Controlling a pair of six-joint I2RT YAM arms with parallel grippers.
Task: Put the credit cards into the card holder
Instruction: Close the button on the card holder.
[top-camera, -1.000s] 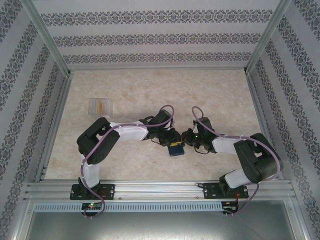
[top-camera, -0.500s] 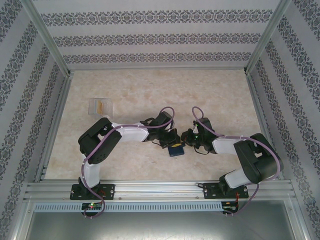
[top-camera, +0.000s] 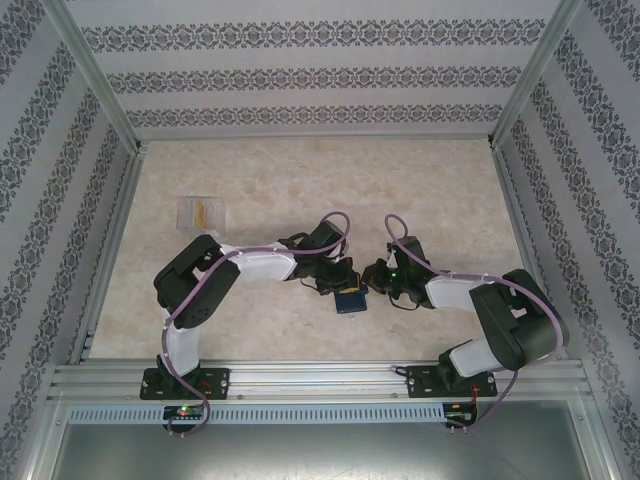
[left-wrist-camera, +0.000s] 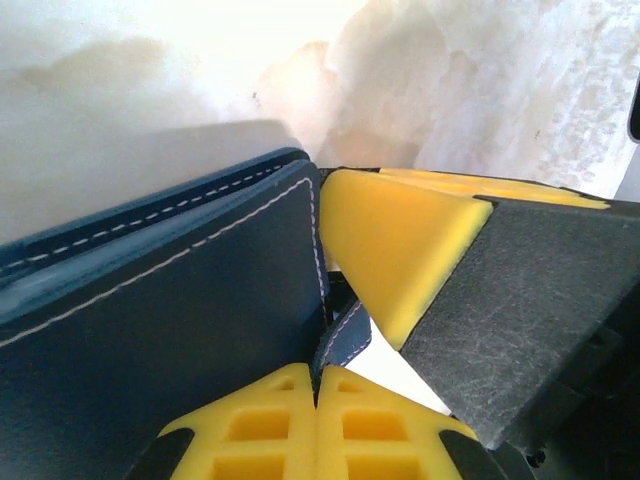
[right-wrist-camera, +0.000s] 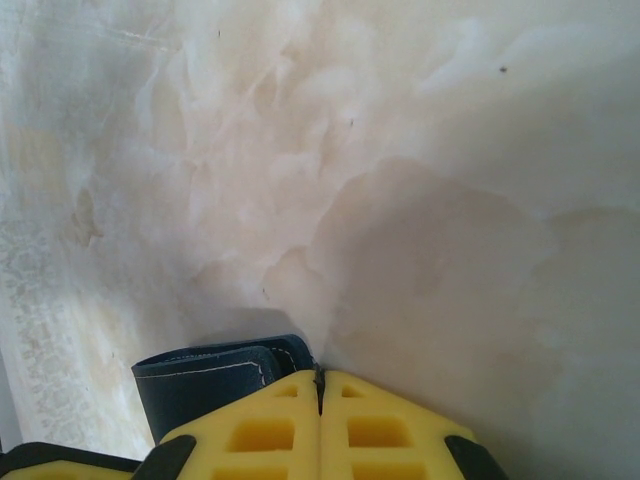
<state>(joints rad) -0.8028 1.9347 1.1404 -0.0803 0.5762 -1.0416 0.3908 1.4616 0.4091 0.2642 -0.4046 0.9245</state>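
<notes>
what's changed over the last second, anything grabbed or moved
The left gripper finished closing, and its fingers now pinch the clasp tab of the card holder. Little else moved. Both arms stay hunched over the card holder mid-table, the right gripper stays shut beside its edge, and the clear box sits where it was at the far left.

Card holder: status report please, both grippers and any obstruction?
Left gripper shut on card holder tab. Right gripper shut, beside its edge. Clear box far left, apart. No obstruction seen.
</notes>
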